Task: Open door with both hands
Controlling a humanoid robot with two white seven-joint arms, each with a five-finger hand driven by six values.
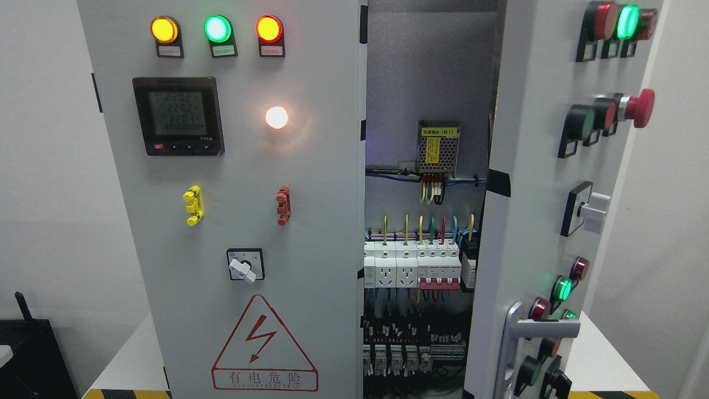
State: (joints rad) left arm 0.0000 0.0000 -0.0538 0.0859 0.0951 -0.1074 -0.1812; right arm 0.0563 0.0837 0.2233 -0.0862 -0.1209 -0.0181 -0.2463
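Grey sheet-metal cabinet, right door (545,221) swung open, no robot hand anywhere in view.

Neither left nor right hand visible, so no telling their state or how either sits relative to the door. Right door angled outward at picture right, smooth painted steel, silver lever handle (526,332) low on its edge, round green and red indicator lamps and a red mushroom button (640,108) standing proud of its face. Left door (232,199) closed and flat, with three glowing round lamps along the top, a dark square digital meter (178,116), a white rotary switch (243,270) and a red triangular warning label (265,346). Between the doors, exposed interior (426,233): perforated metal power supply, coloured wires, white breakers in rows.
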